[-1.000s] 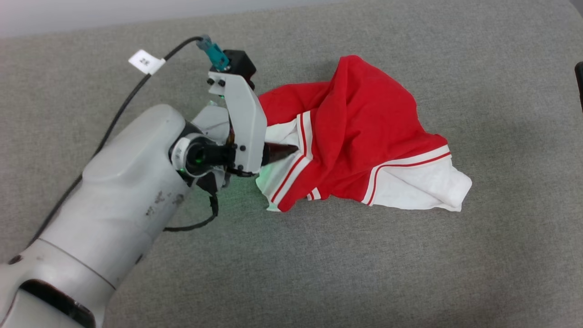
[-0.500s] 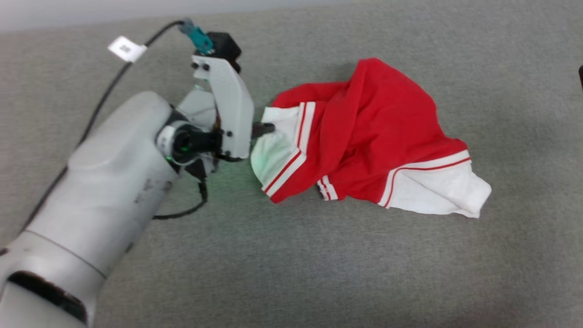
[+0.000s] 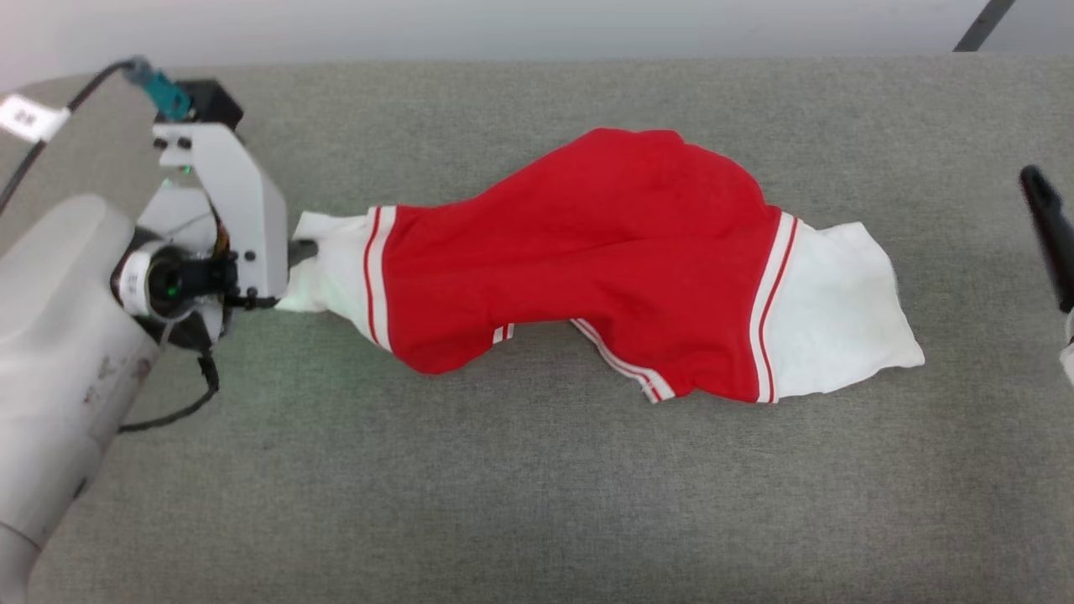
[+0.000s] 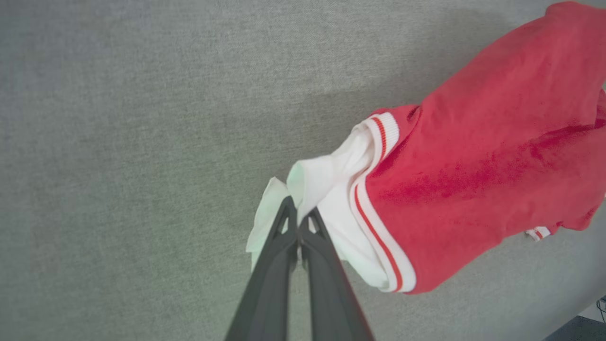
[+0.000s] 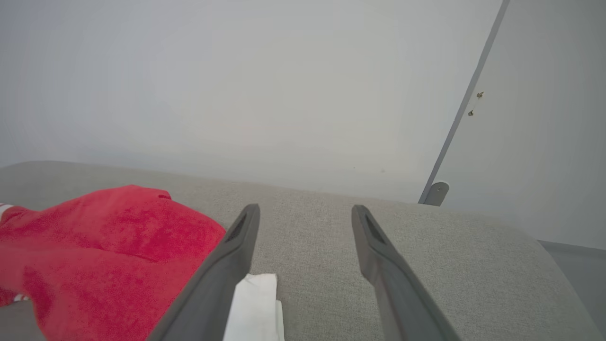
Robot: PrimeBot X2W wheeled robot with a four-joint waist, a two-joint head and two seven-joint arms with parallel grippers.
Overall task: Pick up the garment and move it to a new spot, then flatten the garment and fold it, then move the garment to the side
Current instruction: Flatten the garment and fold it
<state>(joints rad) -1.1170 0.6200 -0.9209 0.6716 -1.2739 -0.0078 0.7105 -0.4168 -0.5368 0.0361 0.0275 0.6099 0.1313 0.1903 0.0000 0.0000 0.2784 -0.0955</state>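
Fabric stretches across the grey woven tabletop point(image 3: 537, 503): the bright red soft shirt point(image 3: 587, 252), with white sleeve ends bordered by thin red-and-white stripes, lies drawn out lengthwise from left to right in the head view, its red body humped in the middle. The left gripper point(image 4: 298, 218), two long dark fingers on a pale grey arm, is clamped tight on the white sleeve end point(image 4: 326, 189) at the shirt's left extremity, where the cloth bunches around the fingertips. The opposite white sleeve end point(image 3: 839, 310) rests flat on the tabletop at the right. The right gripper point(image 5: 305, 213) hangs near that end, apart from it, with its fingers spread wide and nothing between them. In its wrist view a white corner of cloth shows beside the finger on that view's left. A black cable point(image 3: 168, 411) loops under the left wrist. A pale wall point(image 5: 236, 71) rises behind the tabletop.
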